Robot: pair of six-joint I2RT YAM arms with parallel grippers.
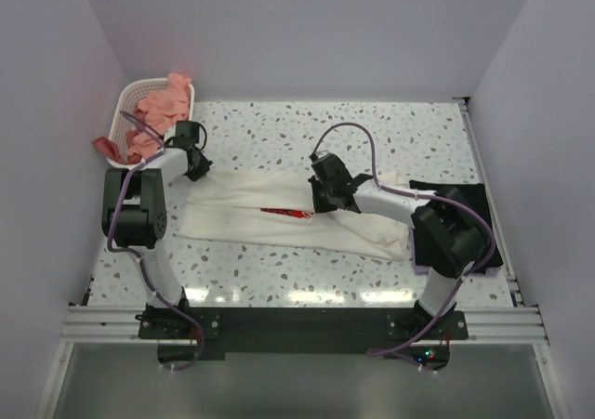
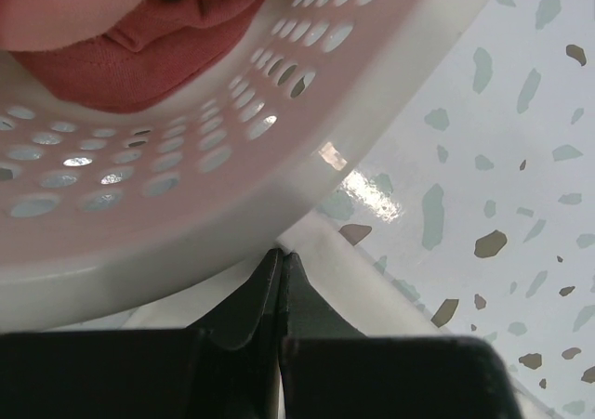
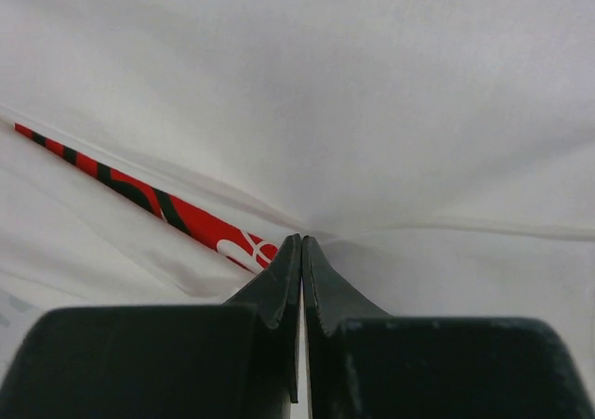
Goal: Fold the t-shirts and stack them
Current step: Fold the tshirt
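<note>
Black left gripper point(image 2: 281, 252): jaws pressed together, tip against tip, with a thin white edge of cloth caught at the tips.
Black right gripper point(image 3: 300, 241): jaws likewise pressed together, nipping a raised crease of cloth; folds run outward from the tips to both sides.
Held cloth: both pinch the cream-white t-shirt point(image 1: 242, 216), the left one at its far left corner, the right one near its middle, beside the red logo.
Lie of the shirt: spread across the middle of the table point(image 1: 279, 131) as a long band from the left arm to the right arm, mostly flat, with soft wrinkles.
Red logo point(image 3: 186, 216): a red strip with dark and white marks, showing in a slanted fold just left of the right gripper's tips; from above it is a small red patch near the shirt's centre.
Basket point(image 2: 139, 242): white perforated plastic, in the far left corner of the table; its curved wall stands just beyond the left gripper's tips.
Salmon-pink t-shirts point(image 1: 163, 103): heaped loosely in the basket, one piece hanging over its near rim.
Black t-shirt point(image 1: 465, 201): lying flat at the right edge of the table, beside the right arm and partly hidden by it, apart from the basket.
Table surface: pale speckled terrazzo, glossy where light strikes it near the basket.
</note>
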